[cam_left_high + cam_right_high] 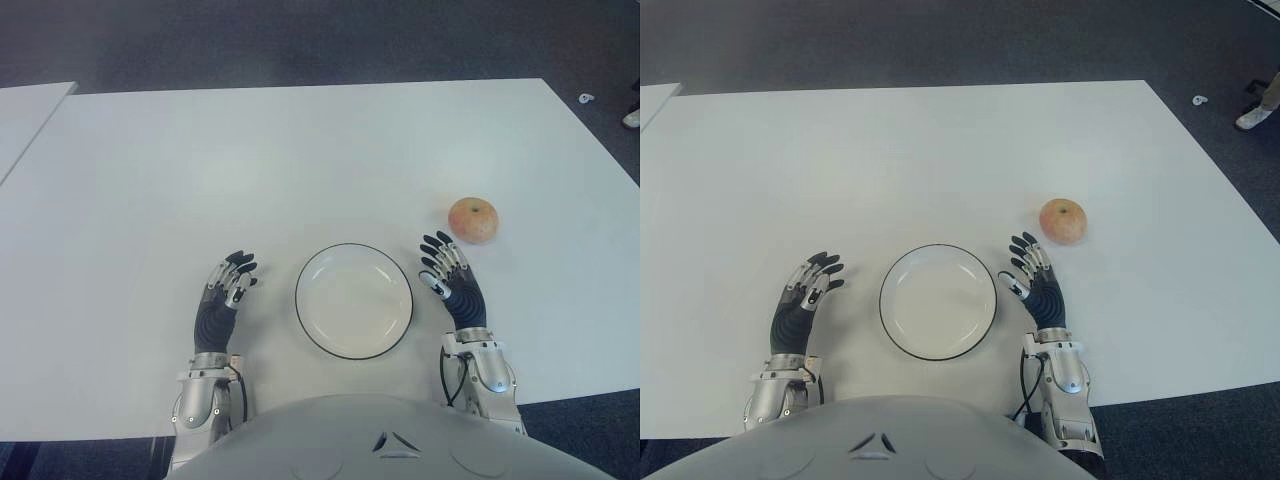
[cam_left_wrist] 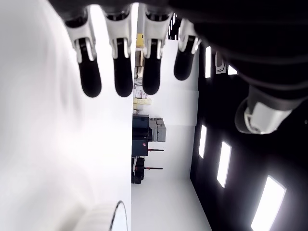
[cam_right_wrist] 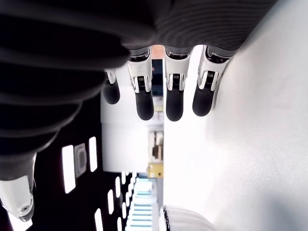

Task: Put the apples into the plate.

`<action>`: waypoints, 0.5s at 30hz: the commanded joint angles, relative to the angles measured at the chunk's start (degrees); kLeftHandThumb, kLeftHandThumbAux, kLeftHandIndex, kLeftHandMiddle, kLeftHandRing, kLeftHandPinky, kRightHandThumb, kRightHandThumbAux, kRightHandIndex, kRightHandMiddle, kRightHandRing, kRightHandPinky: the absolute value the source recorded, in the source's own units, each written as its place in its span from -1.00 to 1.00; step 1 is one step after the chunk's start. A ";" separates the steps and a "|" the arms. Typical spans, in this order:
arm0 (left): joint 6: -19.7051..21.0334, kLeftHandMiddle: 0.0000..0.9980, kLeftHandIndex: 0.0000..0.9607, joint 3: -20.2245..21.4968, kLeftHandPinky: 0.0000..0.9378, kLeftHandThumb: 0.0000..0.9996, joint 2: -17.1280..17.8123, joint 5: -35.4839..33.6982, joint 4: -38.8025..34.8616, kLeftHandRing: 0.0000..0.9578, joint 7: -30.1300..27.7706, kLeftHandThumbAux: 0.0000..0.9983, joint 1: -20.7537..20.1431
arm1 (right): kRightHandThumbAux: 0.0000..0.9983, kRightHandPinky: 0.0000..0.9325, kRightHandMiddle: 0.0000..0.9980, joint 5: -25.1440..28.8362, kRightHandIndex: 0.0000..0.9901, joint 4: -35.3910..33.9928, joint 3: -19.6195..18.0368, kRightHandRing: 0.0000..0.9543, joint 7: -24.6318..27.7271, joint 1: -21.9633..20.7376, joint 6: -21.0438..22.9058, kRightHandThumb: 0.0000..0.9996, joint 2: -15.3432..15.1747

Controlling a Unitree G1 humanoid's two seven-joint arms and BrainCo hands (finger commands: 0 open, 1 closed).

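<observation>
- A single apple (image 1: 473, 220), reddish-yellow with its stem dimple up, sits on the white desk (image 1: 300, 160) to the right of the plate and apart from it, farther from the robot.
- The plate (image 1: 354, 300), white with a thin dark rim, lies on the desk just before the robot's body, between the two hands; nothing is in it.
- The right hand (image 1: 450, 278) shows just right of the plate, palm toward it, its dark fingers (image 3: 173, 101) extended and spread, holding nothing; the fingertips point toward the apple and stop just short of it, with a sliver of desk between.
- In the right wrist view the four fingers hang straight side by side over the bare desk, and a curved edge of the plate (image 3: 185, 219) shows beyond them.
- The left hand (image 1: 227, 290) shows just left of the plate, well apart from the apple, its fingers (image 2: 123, 72) likewise stretched out and loosely parted, gripping nothing.
- In the left wrist view the plate's rim (image 2: 115, 219) shows at the picture's edge.
- A second white tabletop (image 1: 25, 115) stands off to the left, separated from the desk by a narrow gap.
- Dark carpeted floor (image 1: 300, 40) surrounds the desk; a small white scrap (image 1: 586, 98) lies on it past the far right corner.
- No writing or brand mark can be read on any item.
</observation>
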 commanded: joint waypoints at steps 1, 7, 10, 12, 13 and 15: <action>0.23 -0.54 -0.59 0.28 -0.38 -0.61 0.16 -0.14 0.53 -0.47 -0.41 -0.09 0.06 | 0.17 -0.65 -0.64 -0.68 -0.82 1.36 0.19 -0.67 -0.07 2.11 3.76 -0.31 -0.12; 1.03 -0.53 -0.59 0.23 -0.35 -0.60 -0.05 -0.66 0.10 -0.46 -0.33 -0.08 0.20 | 0.16 -0.60 -0.63 0.31 -0.82 -0.32 -0.48 -0.64 0.03 1.80 4.16 -0.26 -0.24; 2.51 -0.53 -0.59 0.18 -0.35 -0.59 -0.43 -0.02 -0.82 -0.45 0.67 -0.08 0.53 | 0.16 -0.57 -0.62 0.92 -0.81 -1.42 -0.95 -0.63 0.08 1.56 3.93 -0.21 -0.27; 3.39 -0.52 -0.59 0.16 -0.34 -0.59 -0.69 0.45 -1.40 -0.45 1.26 -0.08 0.75 | 0.16 -0.55 -0.62 1.19 -0.81 -1.94 -1.22 -0.63 0.13 1.49 3.52 -0.17 -0.28; 3.62 -0.52 -0.59 0.16 -0.34 -0.59 -0.81 0.54 -1.58 -0.45 1.41 -0.08 0.81 | 0.16 -0.55 -0.62 0.82 -0.81 -2.59 -1.37 -0.63 -0.06 1.52 2.74 -0.17 -0.37; 3.95 -0.52 -0.59 0.15 -0.33 -0.58 -1.02 0.54 -1.87 -0.44 1.50 -0.08 0.89 | 0.16 -0.54 -0.63 -0.25 -0.80 -4.03 -1.62 -0.63 -0.51 1.73 1.25 -0.13 -0.60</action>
